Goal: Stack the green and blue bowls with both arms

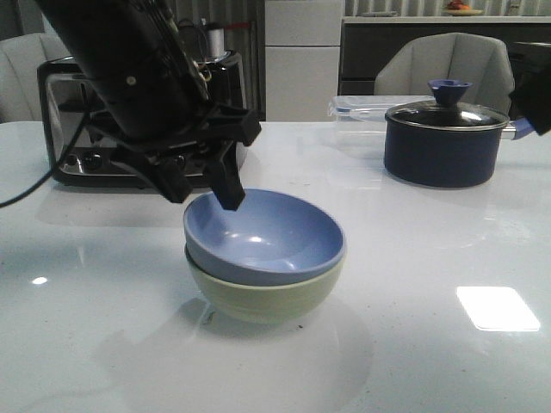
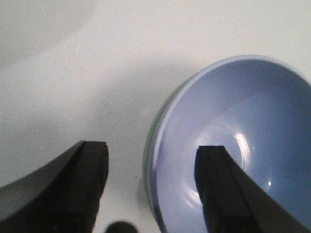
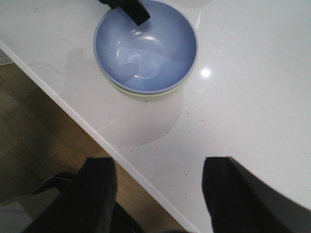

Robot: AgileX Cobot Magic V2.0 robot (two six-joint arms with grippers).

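Well, the left gripper point(image 1: 202, 191) has its jaws spread wide and empty, straddling the far-left rim of the blue bowl point(image 1: 267, 237): one finger hangs over the inside of the bowl, the other outside it above the bench point(image 1: 448, 361). From the left wrist view the same is plain, with one dark finger point(image 2: 228, 194) over the blue hollow and the other off to the side over bare white surface. I cannot tell whether either finger touches the rim; they look just clear of it.

The blue bowl sits nested inside the green bowl point(image 1: 267, 299), slightly tilted, so a sliver of green shows beneath on one side. Both rest together near the middle of the bench, close to its front edge as the right wrist camera shows it.

The right gripper point(image 3: 160, 194) has its jaws spread too, holding nothing, well apart from the bowls and out over the bench edge. So the left arm is by far the nearer one, the stack lying right beneath its jaws.

To my eye the stacking looks done; what remains is probably lifting the left jaws straight up without snagging that rim.

Farther back stand a toaster point(image 1: 77, 120) and a dark pot point(image 1: 445, 142) with a lid.
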